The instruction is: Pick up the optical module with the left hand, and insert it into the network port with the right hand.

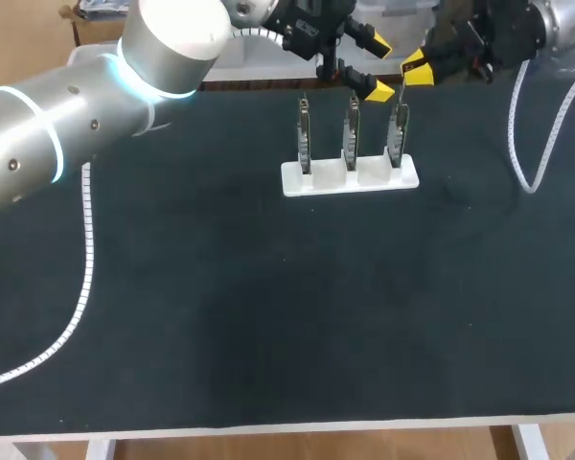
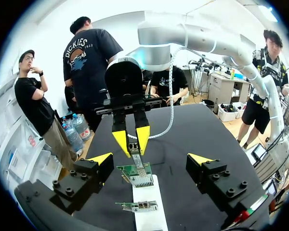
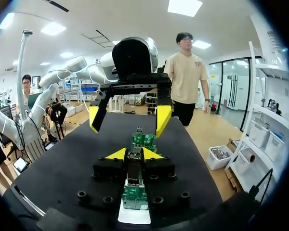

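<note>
L arm (image 1: 38, 144): thick silver-grey tube links, rounded pale joint cap, thin glowing cyan-white rings at the joints, small dark screws in the shell. White spiral-wrapped L cable (image 1: 81, 278) runs off it. R arm (image 1: 561, 29): same silver finish, w/ its own white coiled R cable (image 1: 532, 144). Left gripper (image 2: 150, 159) and right gripper (image 3: 134, 155): blocky black fingers (image 2: 82, 180) w/ round black screw heads, bright yellow wedge tips, round black housing behind. Red-green spot on one L finger, poss. a sticker.

Items counted | circuit boards (image 1: 351, 134): three | white holder (image 1: 350, 178): one | optical module (image 3: 134, 171): one | two-fingered grippers: two, left gripper (image 2: 151, 159) and right gripper (image 3: 134, 155)
</note>
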Controlling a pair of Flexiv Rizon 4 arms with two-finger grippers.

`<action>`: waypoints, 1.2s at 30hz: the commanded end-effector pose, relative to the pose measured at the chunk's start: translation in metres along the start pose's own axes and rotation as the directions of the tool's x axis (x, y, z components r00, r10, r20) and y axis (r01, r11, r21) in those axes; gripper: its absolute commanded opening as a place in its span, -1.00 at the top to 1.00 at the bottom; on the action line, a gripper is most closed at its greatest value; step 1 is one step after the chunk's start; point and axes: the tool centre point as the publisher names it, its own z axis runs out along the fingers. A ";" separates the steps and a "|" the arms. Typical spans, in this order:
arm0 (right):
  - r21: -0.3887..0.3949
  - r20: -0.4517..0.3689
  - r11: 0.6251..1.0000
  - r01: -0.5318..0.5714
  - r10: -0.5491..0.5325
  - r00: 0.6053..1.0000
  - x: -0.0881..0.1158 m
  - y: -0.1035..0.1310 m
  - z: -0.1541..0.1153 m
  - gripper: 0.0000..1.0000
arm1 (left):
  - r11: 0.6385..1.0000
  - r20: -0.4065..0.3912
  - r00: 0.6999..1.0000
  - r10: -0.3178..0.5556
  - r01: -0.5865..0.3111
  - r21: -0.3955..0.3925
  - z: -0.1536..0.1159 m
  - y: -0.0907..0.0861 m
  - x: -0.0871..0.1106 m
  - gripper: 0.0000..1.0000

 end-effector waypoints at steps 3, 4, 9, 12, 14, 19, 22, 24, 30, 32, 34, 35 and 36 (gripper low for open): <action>-0.229 -0.002 0.973 -0.004 0.004 1.000 0.004 -0.014 0.002 1.00 | 1.000 -0.003 1.000 0.002 -0.002 0.005 0.000 0.002 0.000 -1.00; -0.228 -0.003 0.974 -0.006 0.005 1.000 0.004 -0.014 0.002 1.00 | 1.000 -0.003 1.000 0.002 -0.002 0.005 0.000 0.002 0.000 -1.00; -0.218 -0.003 0.976 -0.009 0.009 1.000 0.005 -0.014 0.000 1.00 | 1.000 -0.003 1.000 0.002 -0.002 0.005 0.000 0.002 0.000 -1.00; -0.213 0.000 0.977 -0.009 0.009 1.000 0.003 -0.011 -0.003 1.00 | 1.000 -0.003 1.000 0.002 -0.002 0.005 0.000 0.002 0.000 -1.00; -0.211 0.002 0.977 -0.008 0.008 1.000 0.003 -0.009 -0.004 1.00 | 1.000 -0.003 1.000 0.002 -0.002 0.005 0.000 0.002 0.000 -1.00; -0.200 0.010 0.980 0.000 0.002 1.000 0.000 -0.006 -0.005 1.00 | 1.000 -0.003 1.000 0.002 -0.002 0.005 0.000 0.002 0.000 -1.00; -0.198 0.014 0.980 0.008 -0.006 1.000 -0.003 -0.006 -0.006 1.00 | 1.000 -0.003 1.000 0.002 -0.002 0.005 0.000 0.002 0.000 -1.00; -0.196 0.015 0.980 0.013 -0.010 1.000 -0.005 -0.006 -0.006 1.00 | 1.000 -0.003 1.000 0.002 -0.002 0.005 0.000 0.002 0.000 -1.00; -0.197 0.014 0.980 0.018 -0.016 1.000 -0.004 -0.005 -0.007 1.00 | 1.000 -0.003 1.000 0.002 -0.002 0.005 0.000 0.002 0.000 -1.00; -0.201 0.010 0.980 0.014 -0.012 1.000 -0.002 -0.007 -0.006 1.00 | 1.000 -0.003 1.000 0.002 -0.002 0.005 0.000 0.002 0.000 -1.00; -0.204 0.005 0.979 0.008 -0.008 1.000 0.000 -0.009 -0.004 1.00 | 1.000 -0.003 1.000 0.002 -0.002 0.005 0.000 0.002 0.000 -1.00; -0.207 0.001 0.978 0.008 -0.008 1.000 0.000 -0.009 -0.004 1.00 | 1.000 -0.003 1.000 0.002 -0.002 0.005 0.000 0.002 0.000 -1.00; -0.208 0.001 0.978 0.007 -0.007 1.000 0.000 -0.010 -0.004 1.00 | 1.000 -0.003 1.000 0.002 -0.002 0.005 0.000 0.002 0.000 -1.00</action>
